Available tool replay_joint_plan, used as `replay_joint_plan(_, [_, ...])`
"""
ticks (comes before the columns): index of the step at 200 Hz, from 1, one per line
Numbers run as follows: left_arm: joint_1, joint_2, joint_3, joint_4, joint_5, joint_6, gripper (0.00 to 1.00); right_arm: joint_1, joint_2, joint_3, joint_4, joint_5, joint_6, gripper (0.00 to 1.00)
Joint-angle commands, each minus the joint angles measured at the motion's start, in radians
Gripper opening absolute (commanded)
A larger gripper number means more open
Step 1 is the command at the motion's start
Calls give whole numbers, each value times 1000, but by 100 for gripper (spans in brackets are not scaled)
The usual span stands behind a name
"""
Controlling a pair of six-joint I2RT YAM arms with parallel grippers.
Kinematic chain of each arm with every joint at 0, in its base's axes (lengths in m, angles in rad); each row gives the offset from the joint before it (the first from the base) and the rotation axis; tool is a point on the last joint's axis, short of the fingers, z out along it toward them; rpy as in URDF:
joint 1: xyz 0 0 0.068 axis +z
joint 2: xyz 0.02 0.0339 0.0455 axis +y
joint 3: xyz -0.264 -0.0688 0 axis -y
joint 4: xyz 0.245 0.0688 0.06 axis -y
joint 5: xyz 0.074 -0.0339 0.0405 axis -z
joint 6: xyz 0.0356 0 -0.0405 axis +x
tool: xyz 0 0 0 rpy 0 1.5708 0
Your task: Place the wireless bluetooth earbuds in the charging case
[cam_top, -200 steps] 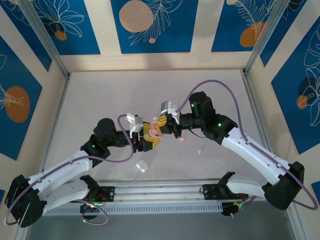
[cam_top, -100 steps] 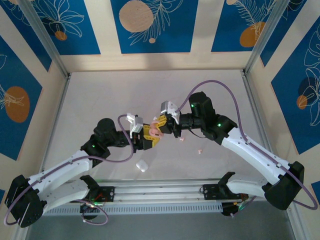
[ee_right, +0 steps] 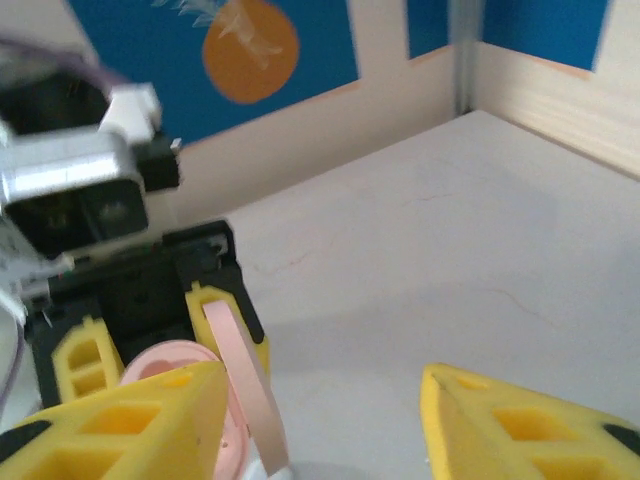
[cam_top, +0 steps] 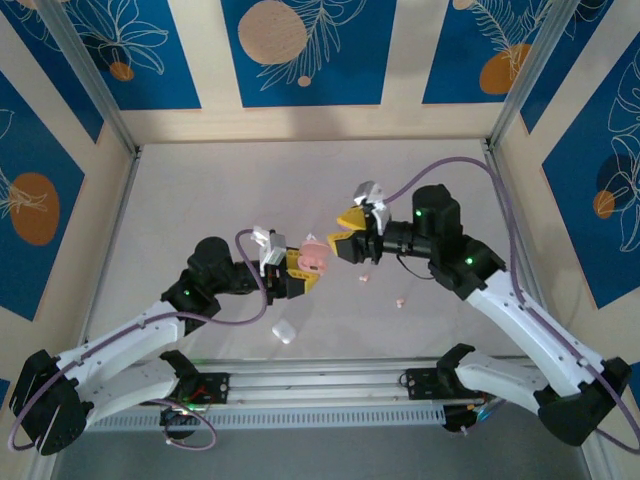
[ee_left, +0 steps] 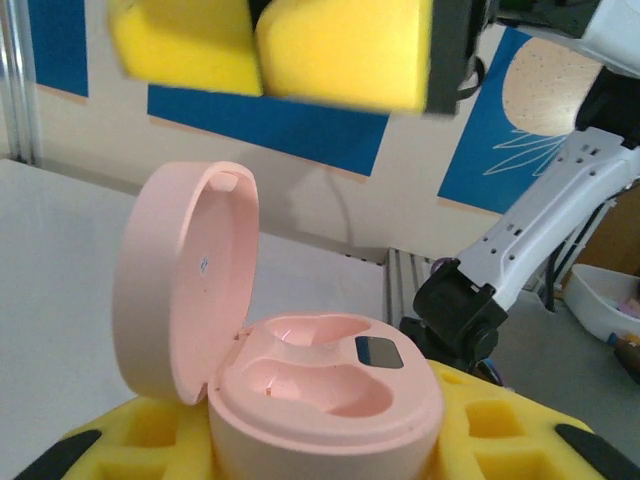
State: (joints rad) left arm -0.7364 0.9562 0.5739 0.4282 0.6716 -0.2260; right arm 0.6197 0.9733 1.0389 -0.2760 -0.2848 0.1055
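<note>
My left gripper (cam_top: pixel 306 268) is shut on the pink charging case (cam_top: pixel 314 257), holding it above the table. In the left wrist view the case (ee_left: pixel 325 385) sits between the yellow pads, its lid (ee_left: pixel 185 280) swung up at the left and both wells bare. My right gripper (cam_top: pixel 345 241) stands open just right of the case, nothing between its fingers. Its yellow fingers (ee_left: pixel 340 50) point toward the case. From the right wrist, the right gripper (ee_right: pixel 325 430) faces the lid's edge (ee_right: pixel 245 390). Two tiny pale pink earbuds (cam_top: pixel 363 277) (cam_top: pixel 400 301) lie on the table.
A white pebble-like case (cam_top: pixel 284 332) lies on the table near the front rail (cam_top: pixel 320 382). Wooden walls with blue panels (cam_top: pixel 300 50) and metal posts (cam_top: pixel 120 130) enclose the grey table (cam_top: pixel 300 190).
My right gripper has opened and drawn back to the right, away from the case. The left gripper has tightened slightly on the case and stayed put.
</note>
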Motion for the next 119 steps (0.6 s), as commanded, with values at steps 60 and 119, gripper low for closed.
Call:
replay_joint_plan(60, [-3, -73, -71, 91, -138, 23, 32, -350, -56, -242, -338, 150, 662, 41])
replay_joint_plan(119, [-3, -103, -88, 112, -193, 24, 32, -340, 145, -304, -422, 238, 704, 34])
